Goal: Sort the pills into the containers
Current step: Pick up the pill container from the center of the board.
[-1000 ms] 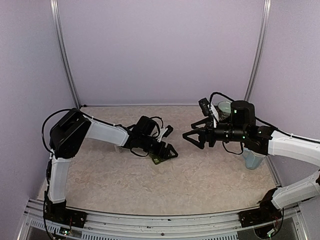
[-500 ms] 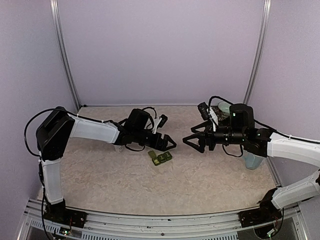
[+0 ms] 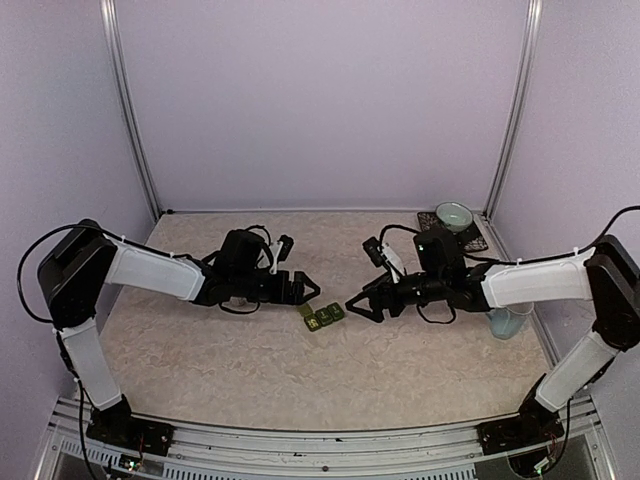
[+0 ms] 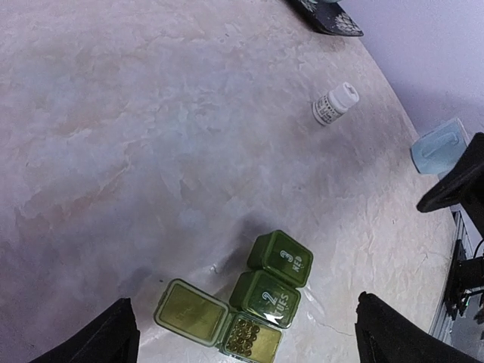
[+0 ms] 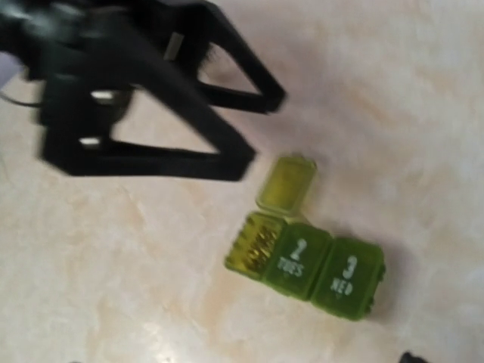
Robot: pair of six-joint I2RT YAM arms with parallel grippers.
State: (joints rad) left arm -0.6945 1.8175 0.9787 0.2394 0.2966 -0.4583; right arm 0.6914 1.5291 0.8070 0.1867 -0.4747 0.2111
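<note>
Green, dark, plastic: the containers (image 3: 322,317), a small strip of three joined square boxes with lids. Lies flat on the pale, stone-look table (image 3: 200,370), about in the middle, between the two arms. Runs almost side to side in the top view, tipped a little toward the back at its right end. Left end box open, with its lid (image 4: 191,312) flipped back and small yellow pills (image 4: 253,338) inside. Other two boxes shut, marked 2 and 3.

Left gripper (image 3: 308,288) spread wide, with nothing in it. Sits just behind the strip's left end, the open one. Right gripper (image 3: 356,304) spread wide too, with nothing in it. Points at the strip's right end, the box marked 3, from just beside it. Looks a bit nearer than the left one, but close to even, so hard to call.

Farther off, toward the right side: a small white pill bottle (image 4: 335,103) standing upright, well apart from the strip. Pale blue mug (image 3: 508,322) close by the right arm. Green bowl on a dark saucer (image 3: 454,215) in the far right corner.

Likely next: lifting a shut lid, easiest from the right end with the right gripper, or fetching the bottle. Only a guess.
</note>
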